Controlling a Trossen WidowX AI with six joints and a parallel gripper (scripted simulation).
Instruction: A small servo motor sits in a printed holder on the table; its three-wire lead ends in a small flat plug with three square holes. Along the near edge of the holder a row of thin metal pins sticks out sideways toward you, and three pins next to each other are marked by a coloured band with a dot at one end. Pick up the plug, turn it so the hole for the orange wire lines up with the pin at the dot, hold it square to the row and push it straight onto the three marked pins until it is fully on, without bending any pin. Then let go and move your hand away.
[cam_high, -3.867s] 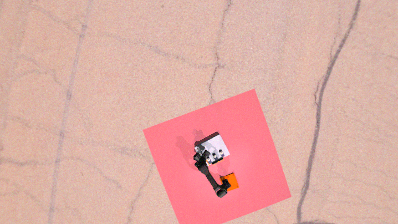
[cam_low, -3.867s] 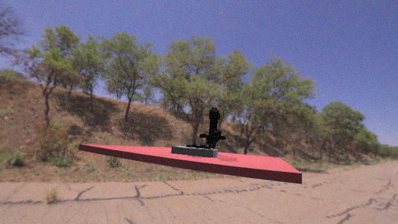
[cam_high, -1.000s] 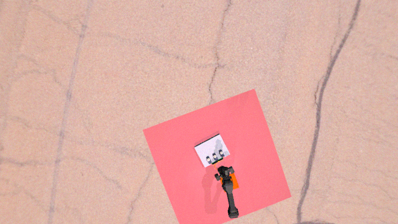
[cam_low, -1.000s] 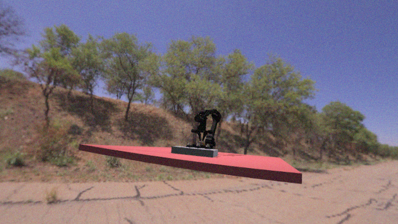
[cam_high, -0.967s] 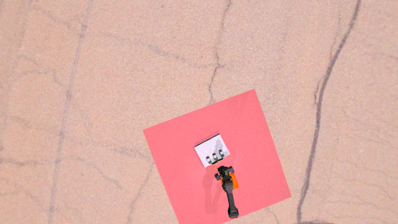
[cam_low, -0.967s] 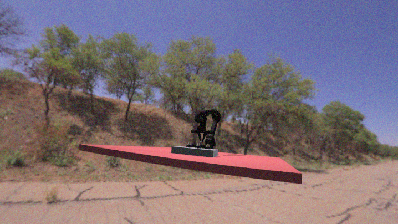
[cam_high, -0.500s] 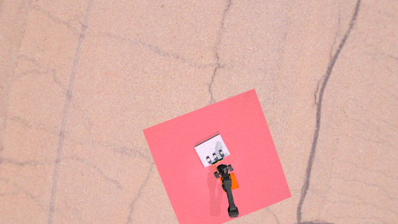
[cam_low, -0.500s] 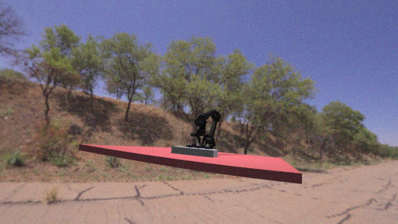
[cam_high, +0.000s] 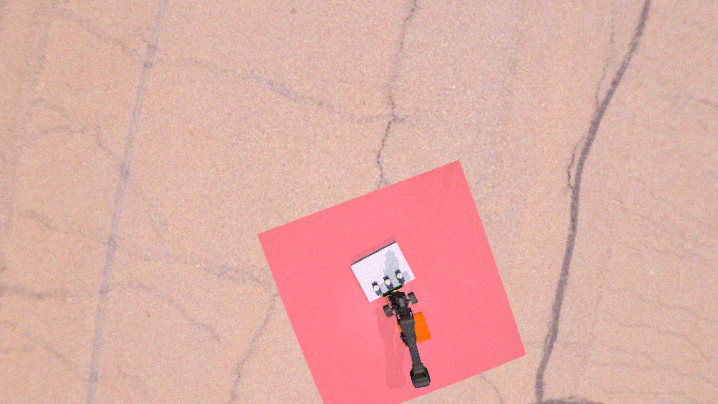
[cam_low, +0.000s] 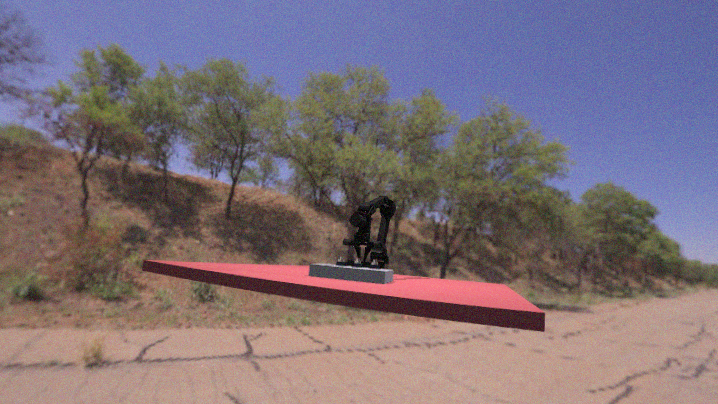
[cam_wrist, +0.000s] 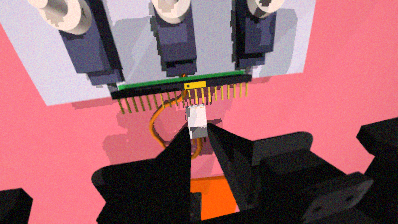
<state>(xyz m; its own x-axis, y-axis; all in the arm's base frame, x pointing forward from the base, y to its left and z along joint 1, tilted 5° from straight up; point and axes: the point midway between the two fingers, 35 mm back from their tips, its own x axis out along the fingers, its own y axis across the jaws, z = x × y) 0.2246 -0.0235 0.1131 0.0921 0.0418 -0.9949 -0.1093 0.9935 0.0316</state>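
In the wrist view the pale grey holder (cam_wrist: 135, 47) (cam_high: 366, 268) (cam_low: 351, 272) carries three dark servos with white horns. Along its near edge runs a green and black strip with a row of gold pins (cam_wrist: 150, 101). A yellow band (cam_wrist: 196, 85) marks three of the pins, and the dot seems to be at its left end. My gripper (cam_wrist: 197, 128) (cam_high: 397, 297) (cam_low: 364, 258) is shut on the small white plug (cam_wrist: 196, 119). The plug points at the row, with its front end right at the pin tips below the band. An orange lead (cam_wrist: 154, 125) loops from the plug back to the holder.
The holder stands on a red square table (cam_high: 451, 226) (cam_low: 451, 297) (cam_wrist: 345, 75). An orange block (cam_wrist: 216, 197) (cam_high: 422, 326) lies on the table under my arm, behind the gripper. Cracked ground surrounds the table.
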